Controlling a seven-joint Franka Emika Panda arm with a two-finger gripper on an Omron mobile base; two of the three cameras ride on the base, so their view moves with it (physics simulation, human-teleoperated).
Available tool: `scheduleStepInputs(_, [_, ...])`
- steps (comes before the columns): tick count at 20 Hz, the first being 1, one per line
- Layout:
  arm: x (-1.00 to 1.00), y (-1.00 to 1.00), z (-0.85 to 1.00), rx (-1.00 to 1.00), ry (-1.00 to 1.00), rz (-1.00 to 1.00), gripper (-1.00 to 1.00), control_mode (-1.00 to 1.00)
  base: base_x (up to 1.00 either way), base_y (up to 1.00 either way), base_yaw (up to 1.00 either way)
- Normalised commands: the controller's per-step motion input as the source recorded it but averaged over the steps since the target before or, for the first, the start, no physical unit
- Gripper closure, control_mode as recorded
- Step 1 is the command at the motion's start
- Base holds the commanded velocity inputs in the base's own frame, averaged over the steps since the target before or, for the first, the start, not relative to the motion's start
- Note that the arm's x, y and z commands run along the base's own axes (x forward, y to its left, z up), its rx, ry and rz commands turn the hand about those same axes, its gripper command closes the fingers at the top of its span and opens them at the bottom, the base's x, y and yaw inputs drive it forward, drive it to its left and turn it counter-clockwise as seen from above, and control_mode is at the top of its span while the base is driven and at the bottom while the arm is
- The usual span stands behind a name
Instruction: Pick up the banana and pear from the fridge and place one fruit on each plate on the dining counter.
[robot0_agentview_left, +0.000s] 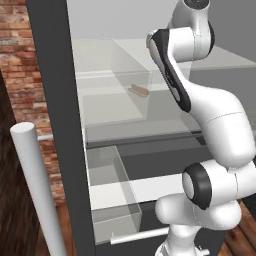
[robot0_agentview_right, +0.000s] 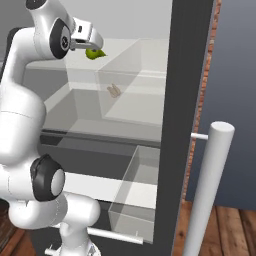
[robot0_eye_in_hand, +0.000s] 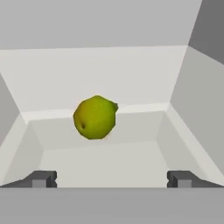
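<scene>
The fridge stands open, showing its white interior and glass shelves. On an upper shelf the yellow-green pear lies a short way ahead of my gripper, left of the midline between the fingers. The gripper is open, with both dark fingertips wide apart and nothing between them. From the right base view, the pear sits just past the white hand, high in the fridge. The banana, the plates and the dining counter are out of view.
A brown lumpy food item lies in a clear bin one shelf lower. Below are clear door bins and a drawer with a silver bar. The long silver handle stands on the door edge, with a brick wall behind.
</scene>
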Motion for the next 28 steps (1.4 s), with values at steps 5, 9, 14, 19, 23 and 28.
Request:
scheduleStepInputs(5, [0.46, 0.07, -0.15, 0.01, 0.0, 0.0, -1.0, -1.0, 0.0, 0.0, 0.0])
scheduleStepInputs(9, [0.47, 0.01, -0.11, 0.0, 0.0, 0.0, -1.0, -1.0, 0.0, 0.0, 0.0])
scheduleStepInputs(14, [0.39, 0.01, -0.08, 0.01, 0.0, 0.0, -1.0, -1.0, 0.0, 0.0, 0.0])
scheduleStepInputs(19, [0.28, 0.05, -0.06, 0.01, -0.01, 0.0, -1.0, -1.0, 0.0, 0.0, 0.0])
scheduleStepInputs(23, [0.11, 0.06, -0.02, 0.01, -0.01, 0.0, -1.0, -1.0, 0.0, 0.0, 0.0])
scheduleStepInputs(28, [0.1, 0.02, -0.08, 0.0, 0.0, 0.0, -1.0, -1.0, 0.0, 0.0, 0.0])
